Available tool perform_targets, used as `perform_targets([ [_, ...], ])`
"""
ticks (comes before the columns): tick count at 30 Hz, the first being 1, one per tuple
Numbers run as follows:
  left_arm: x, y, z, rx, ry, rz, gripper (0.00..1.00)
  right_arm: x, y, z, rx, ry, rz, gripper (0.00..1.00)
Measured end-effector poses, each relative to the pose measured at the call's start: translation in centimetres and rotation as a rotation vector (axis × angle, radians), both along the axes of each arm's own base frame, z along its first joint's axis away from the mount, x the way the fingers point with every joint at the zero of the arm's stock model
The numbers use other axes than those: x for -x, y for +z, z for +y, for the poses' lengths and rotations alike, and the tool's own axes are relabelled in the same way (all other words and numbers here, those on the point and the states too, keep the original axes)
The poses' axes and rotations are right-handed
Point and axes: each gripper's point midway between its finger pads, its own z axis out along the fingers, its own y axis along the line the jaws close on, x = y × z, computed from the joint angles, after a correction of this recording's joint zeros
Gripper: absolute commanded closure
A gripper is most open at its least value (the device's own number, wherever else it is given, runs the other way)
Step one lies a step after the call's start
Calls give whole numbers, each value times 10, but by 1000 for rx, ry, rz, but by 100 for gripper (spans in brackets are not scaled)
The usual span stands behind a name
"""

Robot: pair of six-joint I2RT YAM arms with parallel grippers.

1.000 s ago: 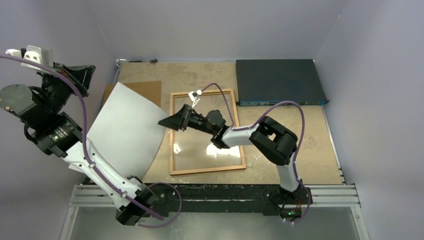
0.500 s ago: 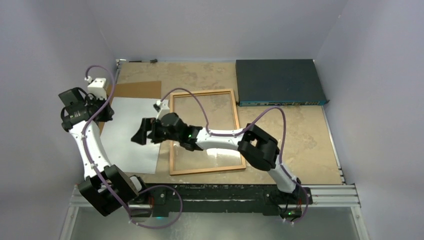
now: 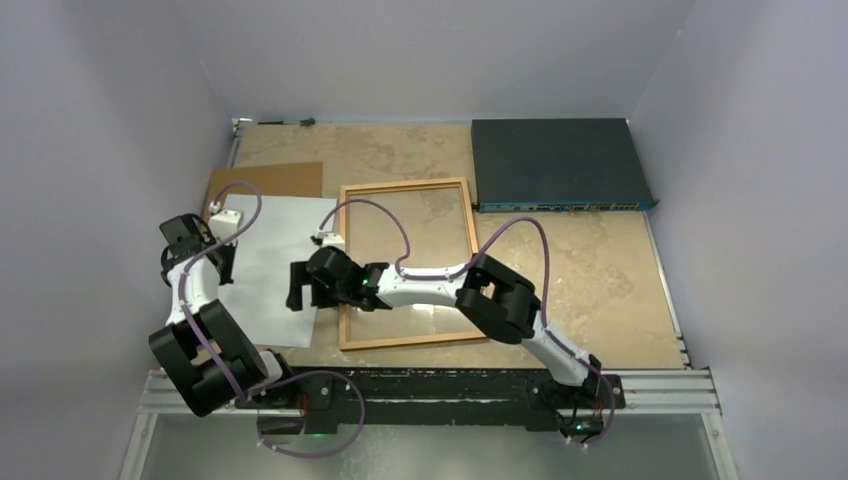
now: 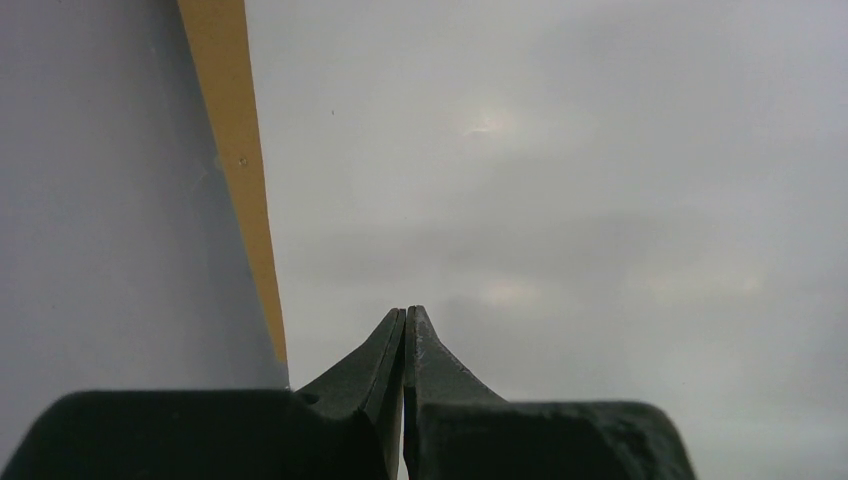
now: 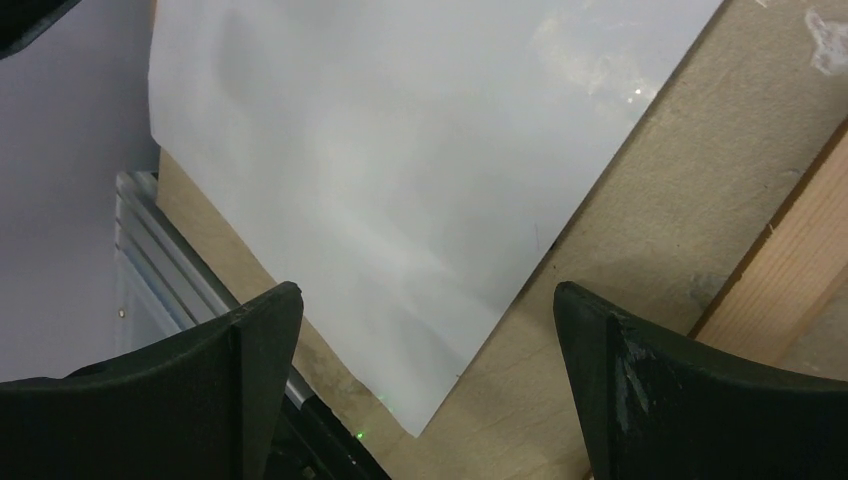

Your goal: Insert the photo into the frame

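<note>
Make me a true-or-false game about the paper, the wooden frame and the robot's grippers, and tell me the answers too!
1. The photo lies white side up. True.
2. The photo is inside the frame. False: it lies on the table, left of the frame.
3. The right gripper is open. True.
4. The left gripper is wide open. False: it is shut.
5. The dark blue box sits left of the frame. False: it sits to the right, at the far side.
</note>
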Motion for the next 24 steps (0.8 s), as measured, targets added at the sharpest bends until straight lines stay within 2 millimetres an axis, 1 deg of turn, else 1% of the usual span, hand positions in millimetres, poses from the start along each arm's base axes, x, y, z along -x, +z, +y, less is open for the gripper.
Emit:
perform_targets([
  [3,3,-9,5,-39,-2,12,100,1,-2,-3,31,-15,5,1],
  [7,2,-16,13,-86,-6,9,100,1,-2,1,49,-31,16,1],
  [9,3,-23,15,-96,-9,17,100,-1,-3,5,48,-45,19,1],
  [15,13,-54,12,-81,-27,87,100,-2,-3,10,37,-67,38,1],
  [20,7,-54,17,-110,-60,81,100,1,-1,14,-32,-75,83,1],
  [24,3,-56,21,-135,-89,82,100,2,2,6,-127,-79,128,1],
])
